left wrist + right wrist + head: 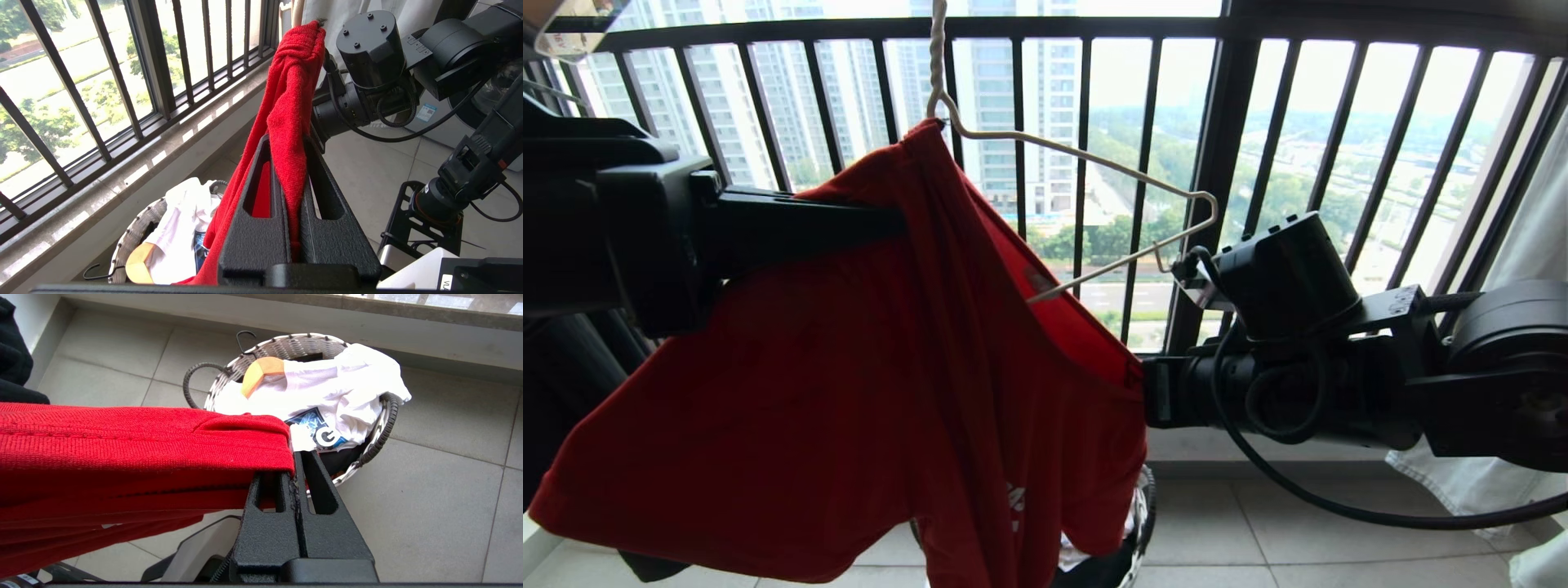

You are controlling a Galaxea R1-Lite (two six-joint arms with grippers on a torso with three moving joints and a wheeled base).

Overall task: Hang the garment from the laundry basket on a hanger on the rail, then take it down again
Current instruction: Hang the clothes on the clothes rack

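Note:
The red garment (849, 392) hangs over the left half of the cream-white wire hanger (1094, 155), whose right arm is bare. The hanger's hook runs up out of the head view, and the rail is out of view. My left gripper (900, 220) reaches in from the left and is shut on a bunched fold of the garment (292, 102) near its top, as the left wrist view (288, 141) shows. My right gripper (1145, 392) comes in from the right, lower down, and is shut on the garment's edge (261, 441), its fingertips (295, 457) pressed together. The laundry basket (294, 343) stands on the floor below.
The basket (130, 241) holds a white garment with blue print (339, 396) and a light-wood hanger (261, 371). The black barred balcony railing (1217, 163) is close behind the hanger. A white cloth (1527, 245) hangs at far right, dark cloth (564, 392) at far left.

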